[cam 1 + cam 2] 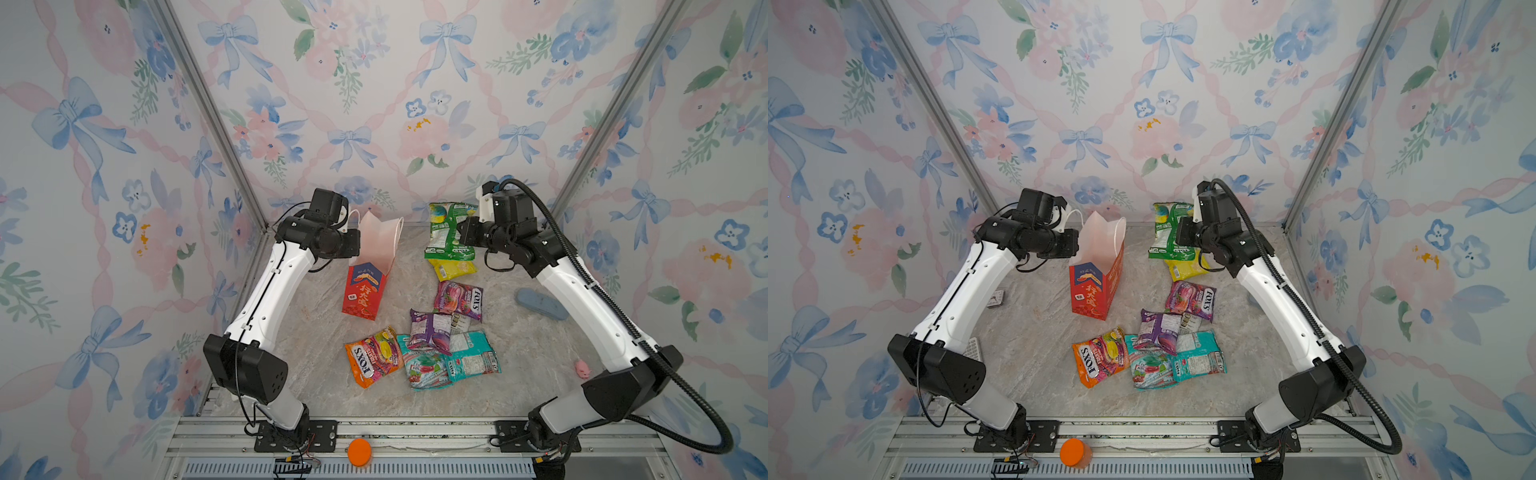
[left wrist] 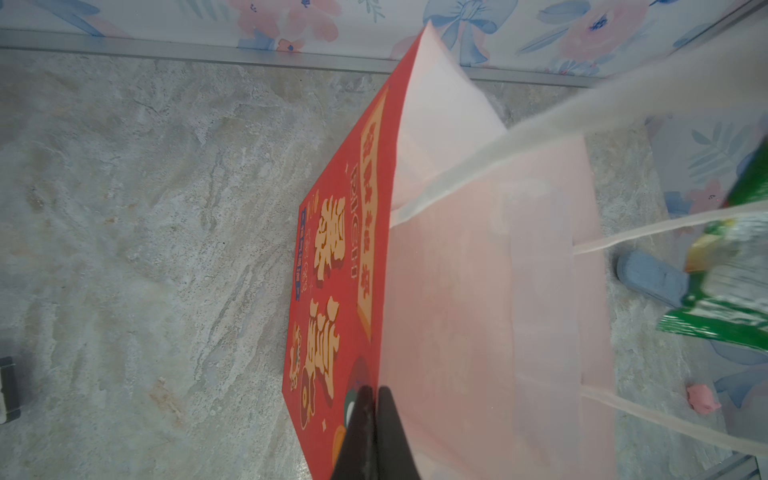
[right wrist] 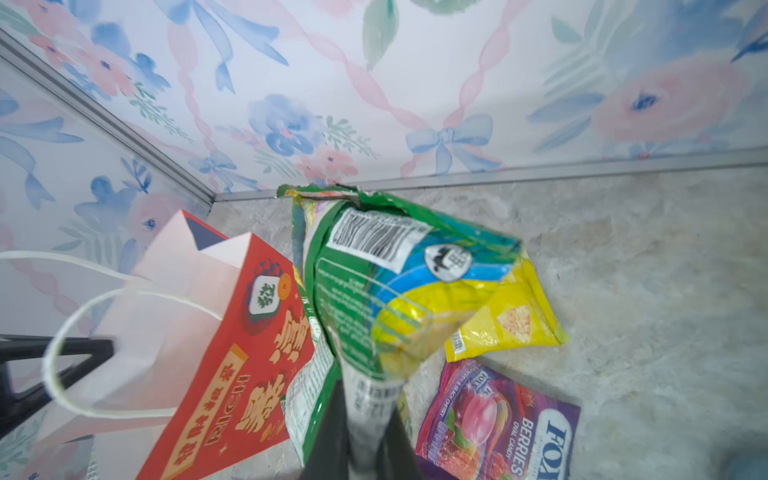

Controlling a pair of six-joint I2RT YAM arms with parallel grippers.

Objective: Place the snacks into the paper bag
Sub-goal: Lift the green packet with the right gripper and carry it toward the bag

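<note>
Left gripper (image 2: 375, 392): shut tight on the rim of the paper bag (image 2: 336, 291), one dark finger on the red outer face, one on the pale lining.
Paper bag (image 1: 365, 291): stands on the marbled table (image 1: 324, 332) toward the back left, mouth open upward, white cord handles loose at the rim.
Right gripper (image 3: 365, 415): clamped on one end of the green packet (image 3: 374, 291), foil pinched between nearly closed jaws.
Green packet (image 1: 446, 228): hangs lifted off the table, right of the bag, near its mouth yet apart from it and outside it.
Yellow packet (image 1: 453, 268): lies flat on the table, partly covered by the green one in both top views.
Magenta packet (image 1: 457, 300): flat, just in front of the yellow one, printed "FOX'S".
Purple packet (image 1: 430, 330): flat, in front of the magenta one, overlaps the teal packets (image 1: 473, 357).
Teal packets: two, side by side, touching, at the front of the cluster.
Orange packet (image 1: 372, 355): flat, touches the teal pair on its left, in front of the bag and apart from it.
Bluish-grey cylinder (image 1: 540, 304): lies on its side beside the right arm.
Pink lump (image 1: 582, 369): sits on the table near the right arm's lower link.
Orange cap (image 1: 359, 452): rests on the front rail.
</note>
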